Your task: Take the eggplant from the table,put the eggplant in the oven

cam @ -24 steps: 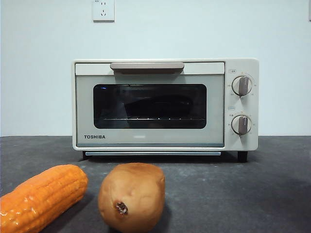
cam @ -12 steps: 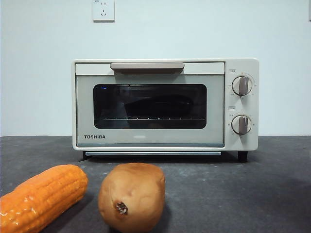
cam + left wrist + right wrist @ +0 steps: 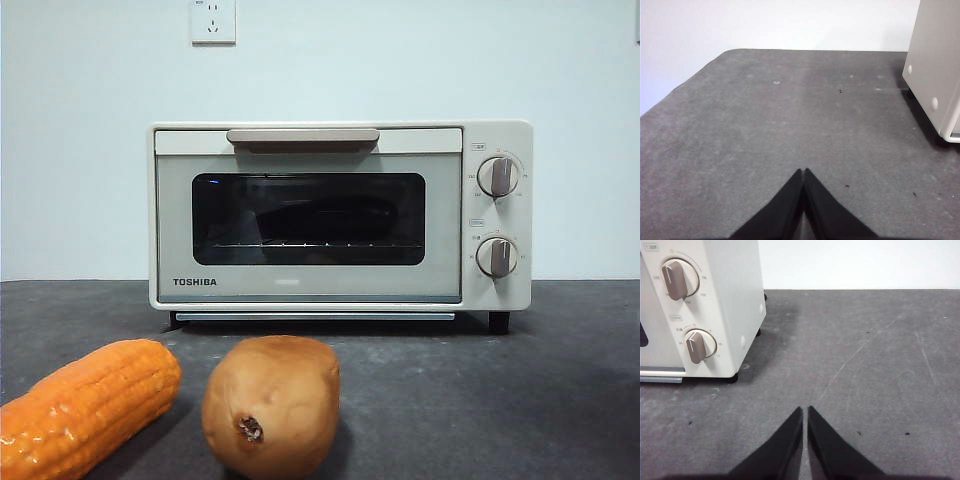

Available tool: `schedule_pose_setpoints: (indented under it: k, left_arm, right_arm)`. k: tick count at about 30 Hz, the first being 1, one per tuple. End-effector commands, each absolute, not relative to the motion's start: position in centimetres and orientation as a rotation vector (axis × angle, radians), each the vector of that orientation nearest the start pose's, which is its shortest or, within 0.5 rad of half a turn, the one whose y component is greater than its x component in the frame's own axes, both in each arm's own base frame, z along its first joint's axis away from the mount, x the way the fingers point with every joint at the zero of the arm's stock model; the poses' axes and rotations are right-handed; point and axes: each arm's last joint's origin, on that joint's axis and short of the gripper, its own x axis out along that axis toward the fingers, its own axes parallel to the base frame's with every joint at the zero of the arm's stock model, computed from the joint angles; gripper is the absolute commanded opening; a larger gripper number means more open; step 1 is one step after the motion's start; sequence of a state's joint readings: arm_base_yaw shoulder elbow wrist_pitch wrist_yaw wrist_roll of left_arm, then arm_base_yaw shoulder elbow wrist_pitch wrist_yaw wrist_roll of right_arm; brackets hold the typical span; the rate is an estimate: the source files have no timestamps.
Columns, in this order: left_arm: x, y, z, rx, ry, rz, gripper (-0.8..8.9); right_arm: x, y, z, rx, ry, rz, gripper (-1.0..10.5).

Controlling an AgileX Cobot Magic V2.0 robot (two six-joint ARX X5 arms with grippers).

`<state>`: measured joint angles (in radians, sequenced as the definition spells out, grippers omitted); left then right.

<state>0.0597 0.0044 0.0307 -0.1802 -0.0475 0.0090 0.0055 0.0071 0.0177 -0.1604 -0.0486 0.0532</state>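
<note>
Eggplant, dark glossy long shape [image 3: 335, 215] on the rack behind the closed cream-white boxy Toshiba oven [image 3: 340, 215] window, oven near the grey speckled table's [image 3: 480, 390] back edge, orange corn cob [image 3: 85, 405] and brown potato [image 3: 272, 405] at the front edge, left gripper [image 3: 803, 172] and right gripper [image 3: 805, 410] both clenched, empty, low over bare tabletop.

The cream-white boxy TOSHIBA toaster oven [image 3: 340, 215] stood on the flat dark grey speckled table [image 3: 520, 400], its door shut. Inside the oven, behind the door window, lay the dark elongated eggplant [image 3: 335, 215]. Before the oven sat a brown rounded potato [image 3: 270, 405]; an orange ridged corn cob [image 3: 85, 405] lay left of it.
</note>
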Motion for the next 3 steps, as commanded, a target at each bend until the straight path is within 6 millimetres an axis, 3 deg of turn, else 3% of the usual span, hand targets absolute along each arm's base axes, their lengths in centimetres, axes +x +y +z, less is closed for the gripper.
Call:
schedule_pose_setpoints:
  k: [1,3]
  left_arm:
    - [9.58,0.73,14.71,0.006,0.180,0.107,0.04]
    - [9.58,0.73,14.71,0.006,0.180,0.107,0.04]
  right_arm:
    - [9.60,0.19,15.38,0.065,0.140,0.047,0.0]
    - [9.60,0.19,15.38,0.065,0.140,0.047,0.0]
